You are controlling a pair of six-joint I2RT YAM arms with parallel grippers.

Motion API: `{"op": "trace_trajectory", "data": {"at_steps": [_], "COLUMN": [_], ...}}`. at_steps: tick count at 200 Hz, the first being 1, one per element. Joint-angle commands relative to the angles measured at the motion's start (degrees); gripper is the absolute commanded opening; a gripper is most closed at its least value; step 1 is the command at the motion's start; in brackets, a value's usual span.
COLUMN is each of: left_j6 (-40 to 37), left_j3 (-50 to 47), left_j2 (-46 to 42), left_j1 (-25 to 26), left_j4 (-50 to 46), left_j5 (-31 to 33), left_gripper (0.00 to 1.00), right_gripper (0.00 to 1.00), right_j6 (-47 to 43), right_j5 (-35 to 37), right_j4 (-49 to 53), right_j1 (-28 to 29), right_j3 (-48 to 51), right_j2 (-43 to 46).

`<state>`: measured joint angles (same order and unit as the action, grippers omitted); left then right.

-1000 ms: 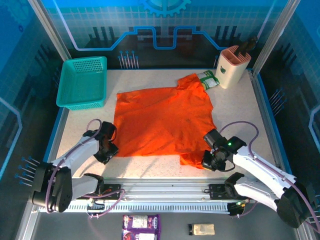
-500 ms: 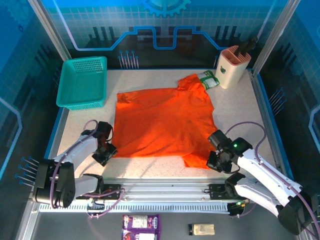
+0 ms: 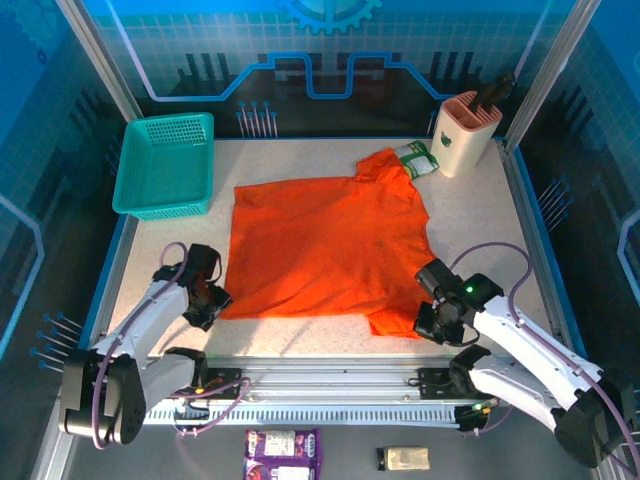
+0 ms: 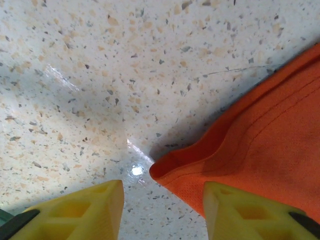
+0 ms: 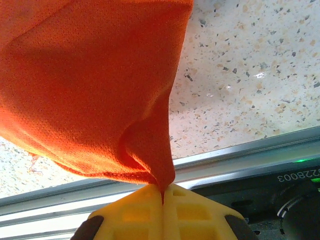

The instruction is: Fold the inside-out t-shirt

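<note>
T-shirt (image 3: 325, 245) lies spread flat on the worktop (image 3: 470, 215). Right end effector (image 5: 164, 191) pinches its near corner; left end effector (image 4: 162, 186) is spread beside the other. Upside-down digits (image 5: 295, 177) read 228003.

My table (image 3: 470, 215) is pale speckled stone, glossy, with a glare spot (image 4: 136, 170) from overhead light. At 12 o'clock stands a blue printed wall (image 3: 400, 40). A ribbed aluminium rail (image 3: 330, 375) runs along 6 o'clock. Metal posts (image 3: 95, 55) rise at 10 and 2.
</note>
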<state>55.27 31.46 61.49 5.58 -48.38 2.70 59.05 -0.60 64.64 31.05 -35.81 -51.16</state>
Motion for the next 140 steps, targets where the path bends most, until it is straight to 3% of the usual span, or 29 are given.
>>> {"op": "trace_trajectory", "data": {"at_steps": [1, 88, 140], "left_j6": [-0.1, 1.1, -0.2], "left_j3": [0.4, -1.9, -1.7], "left_j2": [2.1, 6.3, 3.7], "left_j1": [1.2, 2.0, 1.8], "left_j4": [-0.5, 3.5, 4.0], "left_j5": [-1.9, 0.4, 1.1], "left_gripper": [0.42, 0.28, 0.02], "right_gripper": [0.0, 0.0, 0.0], "right_j6": [0.1, 0.4, 1.5], "right_j5": [0.1, 0.8, 2.9], "right_j4": [1.2, 2.6, 6.2], "right_j1": [-0.7, -0.8, -0.8], "right_j3": [-1.6, -2.5, -4.5], "right_j2": [-0.2, 0.4, 4.7]}}
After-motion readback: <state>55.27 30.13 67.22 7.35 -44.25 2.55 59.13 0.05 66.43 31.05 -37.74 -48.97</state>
